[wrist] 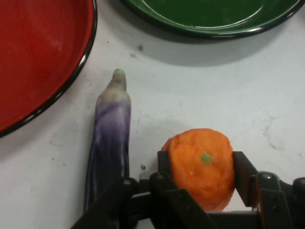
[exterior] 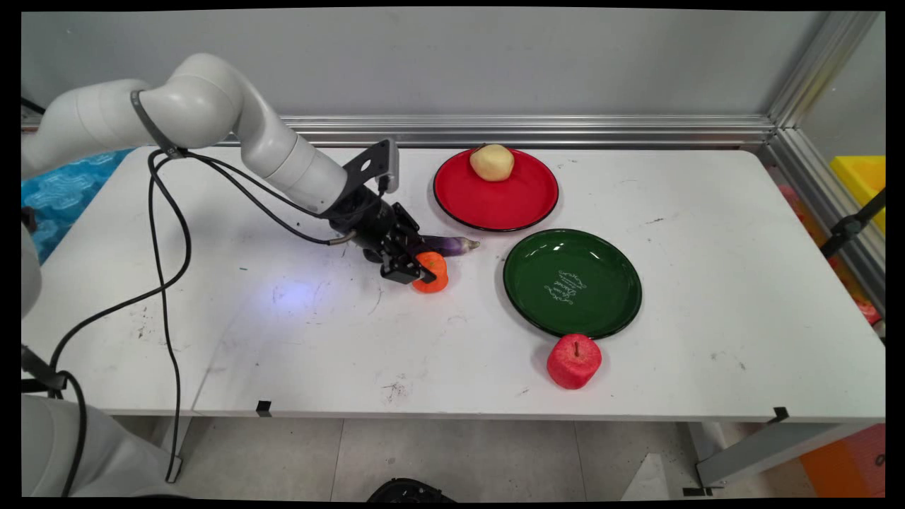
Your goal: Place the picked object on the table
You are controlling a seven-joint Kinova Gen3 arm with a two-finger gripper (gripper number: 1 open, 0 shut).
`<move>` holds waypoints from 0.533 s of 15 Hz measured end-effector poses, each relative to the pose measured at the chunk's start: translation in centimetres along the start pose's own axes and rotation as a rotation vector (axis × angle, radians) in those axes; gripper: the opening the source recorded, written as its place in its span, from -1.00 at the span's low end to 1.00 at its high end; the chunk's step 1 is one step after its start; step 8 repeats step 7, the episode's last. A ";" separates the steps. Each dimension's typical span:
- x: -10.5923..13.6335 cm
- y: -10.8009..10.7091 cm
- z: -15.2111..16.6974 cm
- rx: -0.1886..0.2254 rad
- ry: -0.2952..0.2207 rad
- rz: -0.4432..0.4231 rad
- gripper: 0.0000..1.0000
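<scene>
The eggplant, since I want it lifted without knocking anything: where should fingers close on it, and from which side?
Probably best taken from above, across the narrow middle of the eggplant, fingers on its two long sides. It lies flat on the table, slim and elongated. The orange sits close beside it, between the gripper fingers, so clearance there looks tight.

Red plate (exterior: 509, 201) with potato (exterior: 492, 162), green plate (exterior: 608, 283), apple (exterior: 573, 361), eggplant (exterior: 452, 244).

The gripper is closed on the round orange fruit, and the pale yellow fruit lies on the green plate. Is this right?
Not quite. The gripper is closed on the round orange fruit, but the pale yellow fruit lies on the red plate, not the green plate, which holds nothing. The main view shows this.
</scene>
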 end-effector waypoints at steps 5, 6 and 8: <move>-0.1 0.2 0.4 -0.008 0.004 -0.021 1.00; -0.1 0.2 0.5 -0.008 0.005 -0.023 1.00; 0.0 0.2 0.5 -0.006 0.005 -0.025 1.00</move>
